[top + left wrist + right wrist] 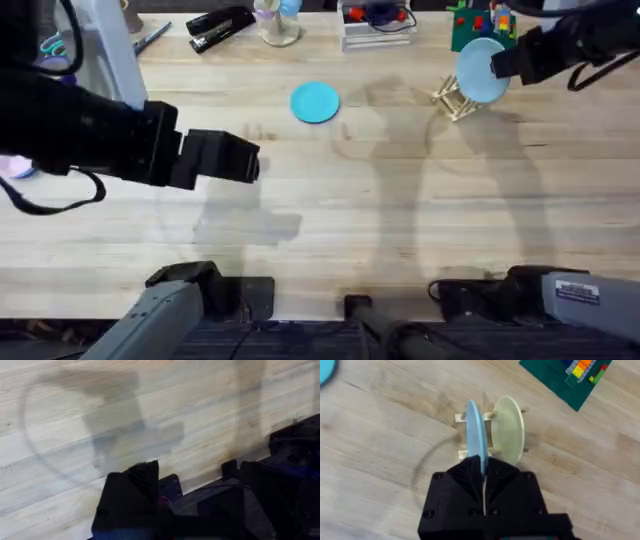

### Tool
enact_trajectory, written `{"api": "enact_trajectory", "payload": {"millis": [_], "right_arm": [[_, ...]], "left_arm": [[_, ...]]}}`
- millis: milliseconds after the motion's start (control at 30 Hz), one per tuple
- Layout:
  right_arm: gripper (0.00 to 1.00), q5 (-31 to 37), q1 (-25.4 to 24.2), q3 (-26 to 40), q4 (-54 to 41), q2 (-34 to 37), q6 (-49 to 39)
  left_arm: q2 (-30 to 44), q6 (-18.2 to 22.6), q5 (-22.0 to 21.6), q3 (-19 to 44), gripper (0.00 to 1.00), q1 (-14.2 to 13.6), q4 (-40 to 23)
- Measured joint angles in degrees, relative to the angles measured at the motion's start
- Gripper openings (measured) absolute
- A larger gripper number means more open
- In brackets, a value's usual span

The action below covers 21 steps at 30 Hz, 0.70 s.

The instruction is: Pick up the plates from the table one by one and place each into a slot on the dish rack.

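- Two round plastic plates are showing in the overhead view: the teal plate (315, 102) is lying flat on the wooden table (400, 210), and the pale blue plate (483, 70) is tilting in the right gripper at the dish rack (453, 98), far on the right.
- Part of the dish rack is hiding behind the pale blue plate and the right gripper (503, 62), so I cannot tell how many slots it is offering.
- Seen from the right wrist, the pale blue plate (476, 435) is showing as a thin upright disc, and its bottom edge is disappearing between the black fingers of the right gripper (484, 472).
- Those fingers are pressing closed on the plate, one on each side.
- Just beside it, a cream-yellow plate (511, 427) is standing upright among the thin wooden dowels of the dish rack (461, 418).
- I cannot tell whether the pale blue plate is resting on the rack or hanging just above it.
- A green brick board (565, 377) with little coloured bricks is getting cut off at the edge of the right wrist view.
- The left gripper (235, 160) is hanging over bare planks, well apart from the teal plate.
- From the left wrist, the left gripper (150, 490) is looking dark and blurry, but its fingers are spreading wide.
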Motion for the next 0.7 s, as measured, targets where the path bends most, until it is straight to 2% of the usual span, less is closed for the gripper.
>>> {"api": "enact_trajectory", "payload": {"millis": [700], "right_arm": [[0.028, -0.4, 0.0, 0.2, 0.7, 2.0, -0.2]], "left_arm": [[0.0, 0.0, 0.0, 0.0, 0.993, 0.0, 0.0]]}}
